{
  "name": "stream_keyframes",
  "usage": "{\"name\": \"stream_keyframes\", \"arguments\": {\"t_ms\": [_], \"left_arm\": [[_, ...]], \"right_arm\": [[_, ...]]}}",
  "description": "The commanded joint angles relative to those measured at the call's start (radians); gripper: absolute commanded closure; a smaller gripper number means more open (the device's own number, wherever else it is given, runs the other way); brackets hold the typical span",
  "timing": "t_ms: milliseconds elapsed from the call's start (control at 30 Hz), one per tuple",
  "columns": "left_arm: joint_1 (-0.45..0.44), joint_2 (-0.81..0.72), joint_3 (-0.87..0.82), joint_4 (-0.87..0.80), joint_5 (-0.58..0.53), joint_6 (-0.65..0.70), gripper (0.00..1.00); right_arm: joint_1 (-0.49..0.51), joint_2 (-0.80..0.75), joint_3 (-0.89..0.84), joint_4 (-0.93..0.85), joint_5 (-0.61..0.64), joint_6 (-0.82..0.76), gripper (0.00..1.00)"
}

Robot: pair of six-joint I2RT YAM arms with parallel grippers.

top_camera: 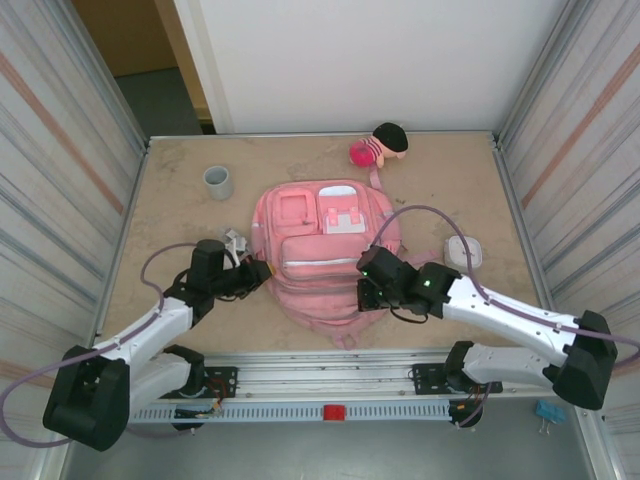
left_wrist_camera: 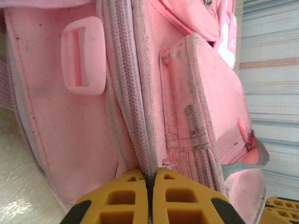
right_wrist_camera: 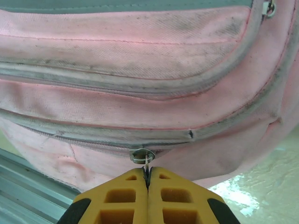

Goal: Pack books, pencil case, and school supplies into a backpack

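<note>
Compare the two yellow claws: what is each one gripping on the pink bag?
The left claw pinches the backpack's side zipper seam; the right claw pinches a small metal pull. Left works the backpack's left side, right its near right edge. Both are yellow and shut.

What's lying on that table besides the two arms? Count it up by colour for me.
Pink: 2, the backpack and the plush doll
Grey: 1, the cup
White: 2, the flat case and a small unclear item
Total: 5
</note>
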Motion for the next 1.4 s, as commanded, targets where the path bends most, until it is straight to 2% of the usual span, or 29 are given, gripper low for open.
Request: {"name": "stream_keyframes", "arguments": {"t_ms": [0, 133, 167, 233, 300, 367, 500, 667, 867, 1033, 1167, 1267, 1367], "left_arm": [[0.022, -0.02, 0.052, -0.04, -0.067, 0.079, 0.9], [0.012, -0.076, 0.096, -0.079, -0.059, 0.191, 0.51], [0.002, -0.102, 0.107, -0.092, -0.074, 0.24, 0.46], [-0.033, -0.161, 0.129, -0.119, -0.118, 0.351, 0.42], [-0.099, -0.213, 0.148, -0.131, -0.185, 0.486, 0.4], [-0.171, -0.242, 0.143, -0.091, -0.197, 0.622, 0.4], [-0.307, -0.231, 0.123, 0.007, -0.104, 0.9, 0.4], [-0.382, -0.109, 0.174, -0.002, 0.045, 1.099, 0.4], [-0.522, 0.081, 0.319, -0.168, 0.016, 1.422, 0.4], [-0.553, 0.194, 0.361, -0.1, 0.003, 1.447, 0.43], [-0.556, 0.262, 0.387, -0.103, -0.052, 1.461, 0.44], [-0.56, 0.293, 0.401, -0.098, -0.052, 1.467, 0.44], [-0.571, 0.33, 0.418, -0.096, -0.081, 1.467, 0.48]], "right_arm": [[-0.006, -0.057, -0.028, -0.002, -0.043, -0.036, 1.0], [-0.006, -0.057, -0.035, 0.009, -0.058, -0.037, 1.0], [-0.006, -0.054, -0.036, 0.011, -0.06, -0.041, 1.0], [-0.007, -0.05, -0.035, 0.023, -0.07, -0.046, 1.0], [-0.009, -0.046, -0.035, 0.044, -0.086, -0.054, 1.0], [-0.01, -0.044, -0.036, 0.065, -0.101, -0.061, 1.0], [-0.018, -0.038, -0.043, 0.102, -0.136, -0.066, 1.0], [-0.018, -0.039, -0.047, 0.104, -0.142, -0.064, 1.0], [-0.025, -0.055, -0.058, 0.128, -0.164, -0.067, 1.0], [-0.042, -0.104, -0.093, 0.157, -0.192, -0.066, 1.0], [-0.06, -0.16, -0.136, 0.19, -0.203, -0.051, 1.0], [-0.077, -0.19, -0.16, 0.198, -0.218, -0.052, 1.0], [-0.092, -0.211, -0.174, 0.205, -0.226, -0.058, 1.0]]}}
